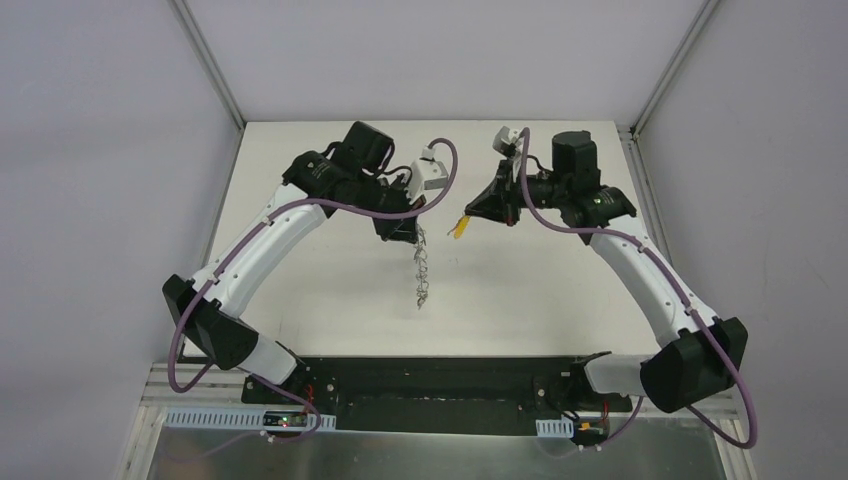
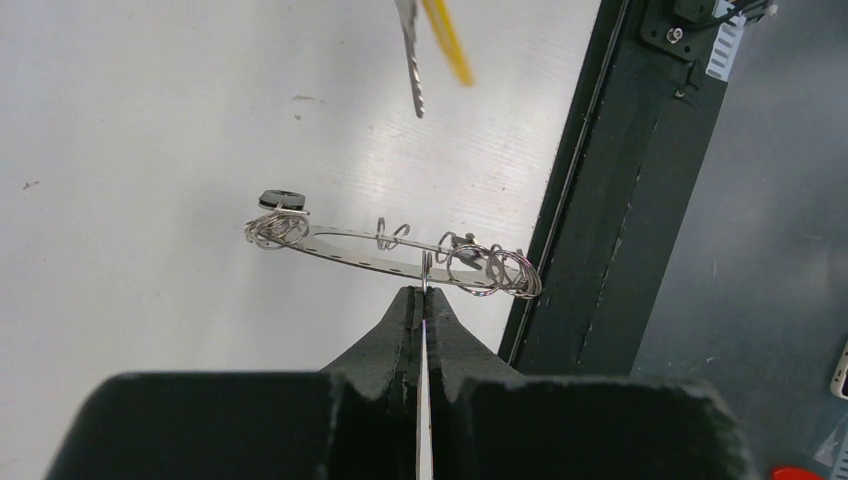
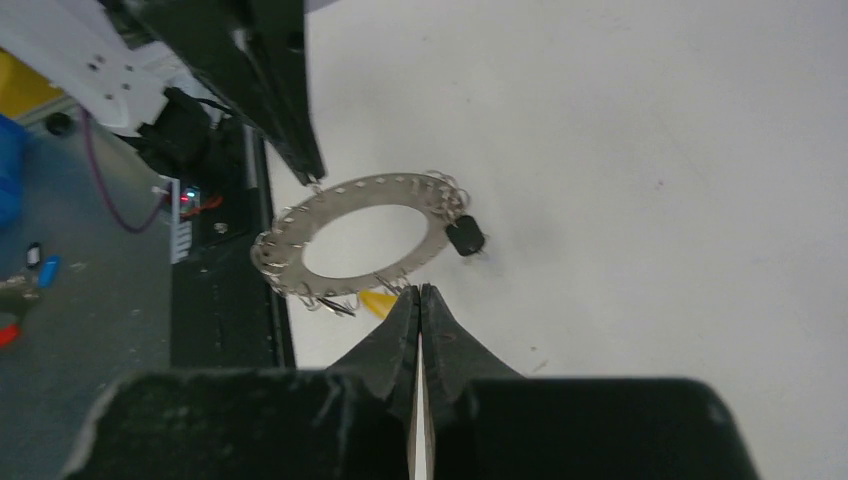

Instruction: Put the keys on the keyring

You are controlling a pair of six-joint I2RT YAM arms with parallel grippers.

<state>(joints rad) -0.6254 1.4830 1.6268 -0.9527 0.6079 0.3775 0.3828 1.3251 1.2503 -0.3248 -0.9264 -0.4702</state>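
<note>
Keyring [image 3: 385,190] hangs from the left gripper [image 2: 424,292], clenched on its rim, while the right gripper [image 3: 420,290], at its 2 o'clock in the top view, grips the yellow key [image 1: 460,226], which may miss the wire loops [image 2: 500,270] if the ring swings or the key twists.

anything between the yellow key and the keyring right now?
Nothing. Left wrist view: only bare table shows between the yellow key and the keyring. Top view shows the same open gap.
</note>
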